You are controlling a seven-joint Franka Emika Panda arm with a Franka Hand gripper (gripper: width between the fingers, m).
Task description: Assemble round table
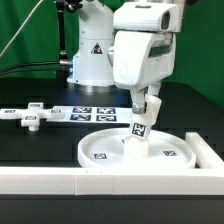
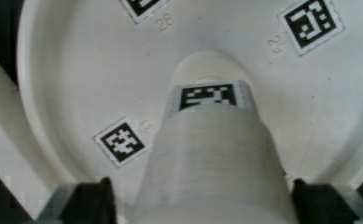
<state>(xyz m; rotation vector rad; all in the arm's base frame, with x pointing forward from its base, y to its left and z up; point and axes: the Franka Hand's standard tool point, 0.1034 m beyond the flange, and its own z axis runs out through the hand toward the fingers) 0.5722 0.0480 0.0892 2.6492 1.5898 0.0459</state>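
The large rimmed round disc [image 1: 135, 152] lies on the black table near the front rail. My gripper [image 1: 140, 108] is closing on the short cylindrical leg [image 1: 138, 133], which stands upright, slightly tilted, over the disc's middle, its lower end at or on the disc. In the wrist view the leg [image 2: 204, 140] fills the space between my two fingers [image 2: 85, 200], with a tag on its side and the disc [image 2: 89, 80] below. The flat cross-shaped foot piece [image 1: 28, 116] lies at the exterior view's left.
The marker board [image 1: 95, 114] lies flat behind the disc. The long white border rail [image 1: 110, 180] runs along the table's front and up the exterior view's right side. The robot base [image 1: 92, 55] stands behind.
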